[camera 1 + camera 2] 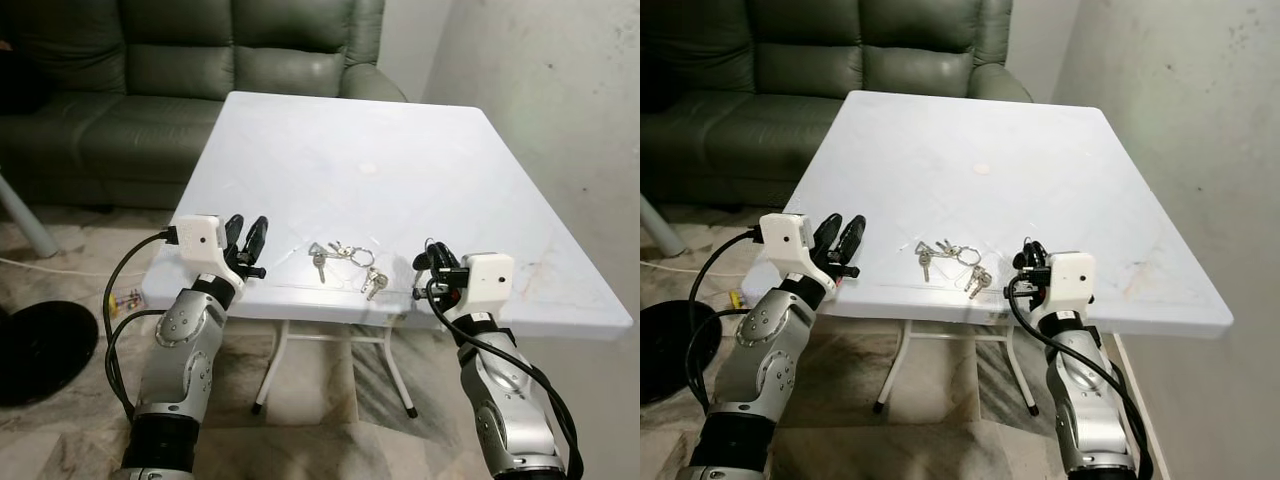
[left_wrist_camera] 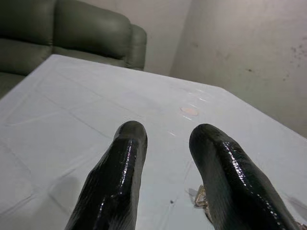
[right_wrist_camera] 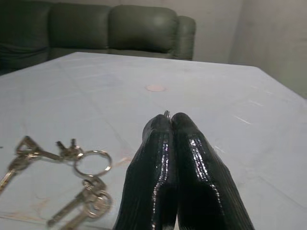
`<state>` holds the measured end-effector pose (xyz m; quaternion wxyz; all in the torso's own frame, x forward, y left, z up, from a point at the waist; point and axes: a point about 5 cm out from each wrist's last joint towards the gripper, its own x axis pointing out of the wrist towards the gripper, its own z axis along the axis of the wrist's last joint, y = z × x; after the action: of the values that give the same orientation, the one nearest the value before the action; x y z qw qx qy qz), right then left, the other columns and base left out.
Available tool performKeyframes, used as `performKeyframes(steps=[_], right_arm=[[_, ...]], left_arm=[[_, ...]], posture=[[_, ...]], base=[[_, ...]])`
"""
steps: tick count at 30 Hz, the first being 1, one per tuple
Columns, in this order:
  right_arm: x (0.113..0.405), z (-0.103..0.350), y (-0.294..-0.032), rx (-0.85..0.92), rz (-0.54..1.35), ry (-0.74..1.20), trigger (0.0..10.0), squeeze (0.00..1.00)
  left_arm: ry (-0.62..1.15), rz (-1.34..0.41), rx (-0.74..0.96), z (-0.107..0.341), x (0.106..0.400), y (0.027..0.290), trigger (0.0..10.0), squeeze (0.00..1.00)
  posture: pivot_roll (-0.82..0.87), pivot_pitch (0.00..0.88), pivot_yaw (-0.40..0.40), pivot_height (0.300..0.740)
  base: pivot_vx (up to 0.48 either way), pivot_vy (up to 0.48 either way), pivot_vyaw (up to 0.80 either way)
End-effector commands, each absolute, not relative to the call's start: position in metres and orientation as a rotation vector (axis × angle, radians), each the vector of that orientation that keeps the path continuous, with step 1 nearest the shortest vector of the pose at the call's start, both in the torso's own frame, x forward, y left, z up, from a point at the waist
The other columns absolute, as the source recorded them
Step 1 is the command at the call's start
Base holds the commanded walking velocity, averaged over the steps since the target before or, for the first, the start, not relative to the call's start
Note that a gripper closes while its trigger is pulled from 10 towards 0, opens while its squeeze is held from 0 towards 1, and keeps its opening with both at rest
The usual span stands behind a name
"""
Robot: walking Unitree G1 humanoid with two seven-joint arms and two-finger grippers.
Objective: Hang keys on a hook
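Observation:
A bunch of silver keys (image 1: 345, 262) on linked rings lies flat on the white table (image 1: 380, 150), near its front edge. My left gripper (image 1: 248, 238) hovers over the front left corner, to the left of the keys, open and holding nothing. Between its fingers in the left wrist view (image 2: 165, 136), one key edge (image 2: 201, 197) peeks out. My right gripper (image 1: 432, 258) sits just right of the keys, shut, with a thin metal hook (image 3: 166, 113) sticking out at its tips. The keys (image 3: 72, 160) lie beside those shut fingers (image 3: 158, 158).
A dark green sofa (image 1: 200, 70) stands behind the table. A pale wall (image 1: 560, 100) runs along the right side. A black round base (image 1: 40, 350) and a white cord lie on the tiled floor at the left.

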<state>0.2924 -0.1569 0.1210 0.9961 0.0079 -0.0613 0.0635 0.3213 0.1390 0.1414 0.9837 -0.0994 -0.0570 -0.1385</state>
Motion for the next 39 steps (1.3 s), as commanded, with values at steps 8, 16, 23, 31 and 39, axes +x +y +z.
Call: performKeyframes(steps=[8,16,23,31,39], right_arm=[[0.2957,0.1249,-0.1521,0.003,0.141,-0.141,10.0,0.00],[0.2961,0.1254,-0.1498,0.002,0.151,-0.146,10.0,0.00],[0.2958,0.1249,-0.1486,0.001,0.156,-0.142,10.0,0.00],[0.2964,0.1255,-0.1481,-0.002,0.159,-0.143,10.0,0.00],[0.2977,0.1276,-0.1491,-0.005,0.154,-0.148,10.0,0.00]], left_arm=[[-0.122,-0.284,-0.217,0.1442,0.3261,0.1391,10.0,0.00],[-0.097,-0.281,-0.245,0.1410,0.3277,0.1381,10.0,0.00],[-0.064,-0.256,-0.276,0.1397,0.3300,0.1374,10.0,0.00],[-0.062,-0.250,-0.258,0.1406,0.3316,0.1373,10.0,0.00],[-0.057,-0.252,-0.241,0.1419,0.3327,0.1373,10.0,0.00]], posture=[[0.13,0.000,-0.051,0.740],[0.14,0.000,-0.051,0.740],[0.14,0.000,-0.051,0.740],[0.13,0.000,-0.052,0.740],[0.14,0.000,-0.054,0.740]], base=[[0.000,0.000,-0.72],[0.000,0.355,-0.72],[0.000,0.069,-0.72],[0.000,0.000,-0.72],[0.000,0.000,-0.71]])
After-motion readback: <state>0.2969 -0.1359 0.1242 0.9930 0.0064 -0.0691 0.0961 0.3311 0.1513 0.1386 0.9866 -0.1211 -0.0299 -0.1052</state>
